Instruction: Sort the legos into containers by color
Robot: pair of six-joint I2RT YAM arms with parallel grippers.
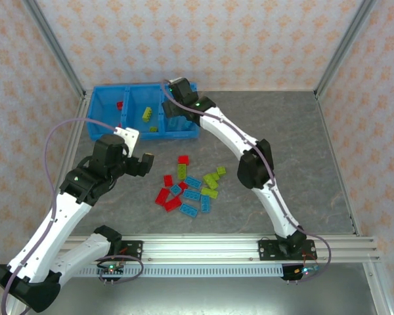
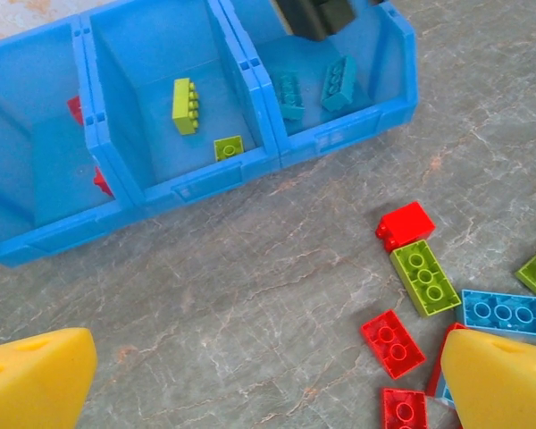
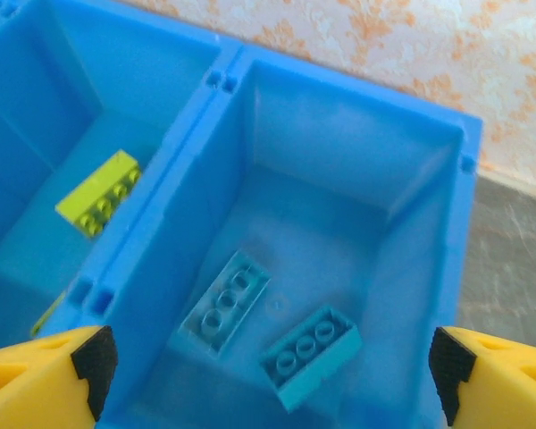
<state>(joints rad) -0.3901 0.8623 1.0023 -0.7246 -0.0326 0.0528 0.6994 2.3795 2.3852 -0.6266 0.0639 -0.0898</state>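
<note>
Yellow fingertips (image 2: 36, 375) of your left gripper (image 2: 268, 384) frame the bottom of the left wrist view, spread wide with nothing between them. It hangs over bare table (image 2: 250, 268) just left of the loose pile (image 1: 190, 187), tilted so it looks across at both the bricks and the bin tray (image 2: 339, 134). I'd guess that's a staging spot for the next pick. Closest candidates are a red brick (image 2: 392, 342) and a lime green brick (image 2: 424, 277), with a light blue brick (image 2: 506, 313) just beside the green one.

Your right gripper (image 3: 268, 375) is wide open and empty too, poised above the right compartment (image 3: 357, 98). Two light blue bricks (image 3: 225, 299) lie flat on its floor, close but apart. That's clearly the blue bin, so the position makes sense for a drop-off.

The sorting scheme reads fine so far:
- left compartment (image 2: 36, 161): red bricks (image 2: 76, 109) tucked against its right wall
- middle compartment (image 2: 152, 71): a long lime green brick (image 2: 186, 105) and a short one (image 2: 228, 147)
- right: blue

Most of the legos are not yet sorted, scattered mid-table between the arms, near each other and some touching. They're small flat studded plastic pieces, mostly hollow side up where I can tell (the blue ones almost vanish against the bin's own blue, so watch those).
</note>
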